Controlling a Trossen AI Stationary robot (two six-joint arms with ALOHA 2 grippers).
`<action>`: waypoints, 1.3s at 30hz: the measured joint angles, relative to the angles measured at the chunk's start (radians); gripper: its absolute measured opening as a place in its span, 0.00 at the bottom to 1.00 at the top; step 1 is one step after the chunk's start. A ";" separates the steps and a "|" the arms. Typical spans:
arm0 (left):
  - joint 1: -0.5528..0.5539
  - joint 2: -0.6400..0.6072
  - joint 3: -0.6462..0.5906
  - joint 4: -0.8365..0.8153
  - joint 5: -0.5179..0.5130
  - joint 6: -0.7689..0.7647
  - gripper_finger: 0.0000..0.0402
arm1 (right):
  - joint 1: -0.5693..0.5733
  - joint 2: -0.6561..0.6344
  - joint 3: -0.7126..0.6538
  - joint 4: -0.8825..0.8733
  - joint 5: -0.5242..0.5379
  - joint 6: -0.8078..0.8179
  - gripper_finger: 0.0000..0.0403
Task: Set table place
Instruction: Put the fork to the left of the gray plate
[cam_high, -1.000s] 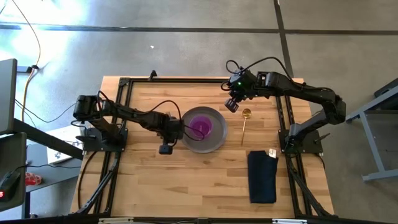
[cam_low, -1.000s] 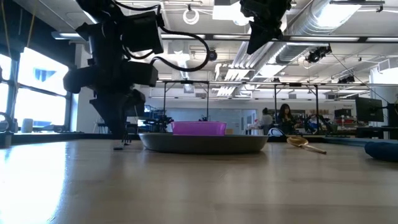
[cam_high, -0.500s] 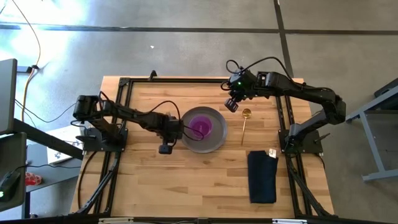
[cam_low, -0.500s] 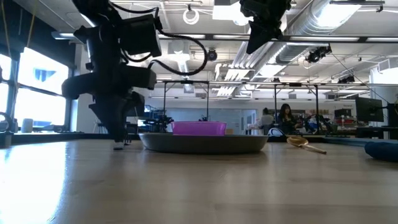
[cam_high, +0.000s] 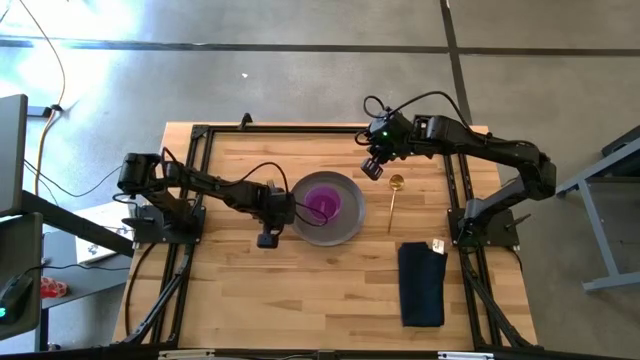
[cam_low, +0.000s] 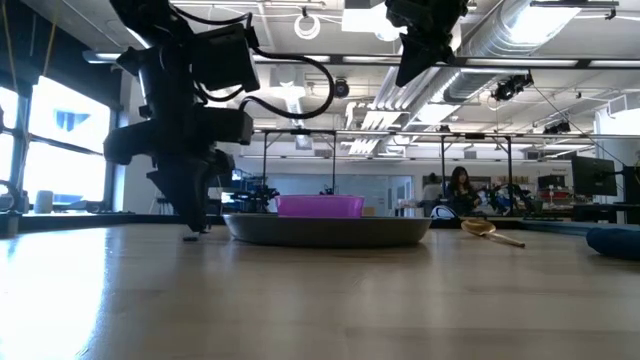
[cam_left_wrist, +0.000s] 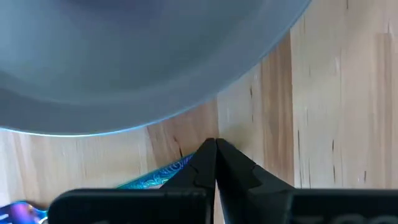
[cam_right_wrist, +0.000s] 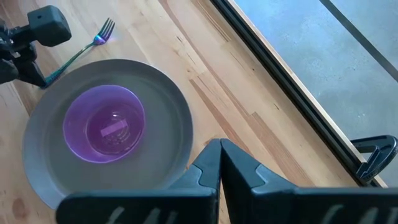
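Centrally, purple bowl (cam_high: 322, 201) sits w/in grey plate (cam_high: 345, 226).

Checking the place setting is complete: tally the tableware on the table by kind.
Plate: 1
Bowl: 1
Fork: 1
Spoon: 1
Napkin: 1
Total: 5

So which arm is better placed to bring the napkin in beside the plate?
The right. Its gripper hovers near the spoon, on the napkin's side; the left gripper sits low across the plate by the fork.
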 joint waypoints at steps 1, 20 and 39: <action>0.000 0.000 0.000 -0.002 0.000 0.000 0.00 | 0.000 0.000 0.000 0.000 0.000 0.000 0.00; 0.000 -0.004 -0.036 -0.005 -0.013 -0.009 0.00 | 0.000 0.000 0.000 0.007 -0.003 0.000 0.00; -0.062 -0.002 -0.038 -0.077 0.143 0.045 0.00 | 0.000 0.000 0.000 0.008 0.003 -0.002 0.00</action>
